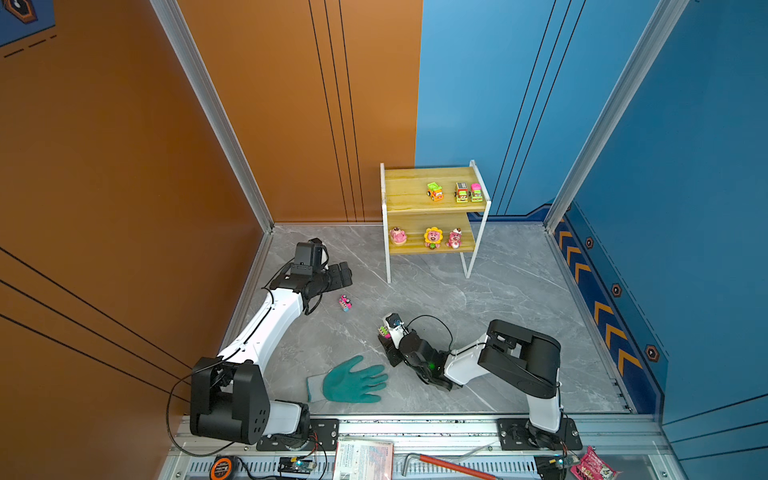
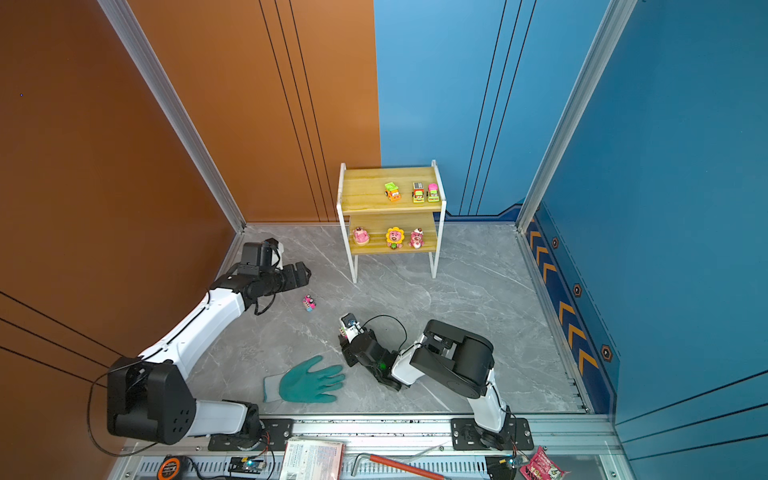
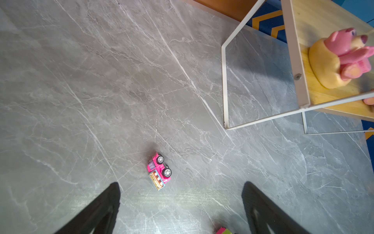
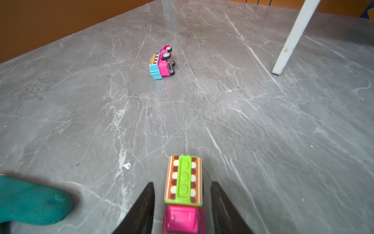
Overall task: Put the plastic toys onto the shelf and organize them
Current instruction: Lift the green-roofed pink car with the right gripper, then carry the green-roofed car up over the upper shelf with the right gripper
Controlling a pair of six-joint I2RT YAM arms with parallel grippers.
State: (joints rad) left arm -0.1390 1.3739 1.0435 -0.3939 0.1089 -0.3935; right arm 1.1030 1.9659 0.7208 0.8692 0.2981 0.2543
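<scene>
Straddling the green-roofed car (image 4: 183, 176) at the lower centre of the right wrist view, the right pincer (image 4: 182, 183) stands released, its fingers (image 4: 141, 206) beside the car but apart from it. It should close evenly on both sides before lifting toward the shelf (image 1: 407, 191).

No readable text, print on booklet (image 1: 365, 459) too small, pink car (image 3: 159, 171) side sticker perhaps lettered, blurred

I'm looking down from high over the near edge of the table (image 1: 519, 299) in both top views, facing the shelf (image 1: 403, 191). Both wrist cameras are sitting over it, sharing the tipped pink car (image 3: 159, 171).
</scene>
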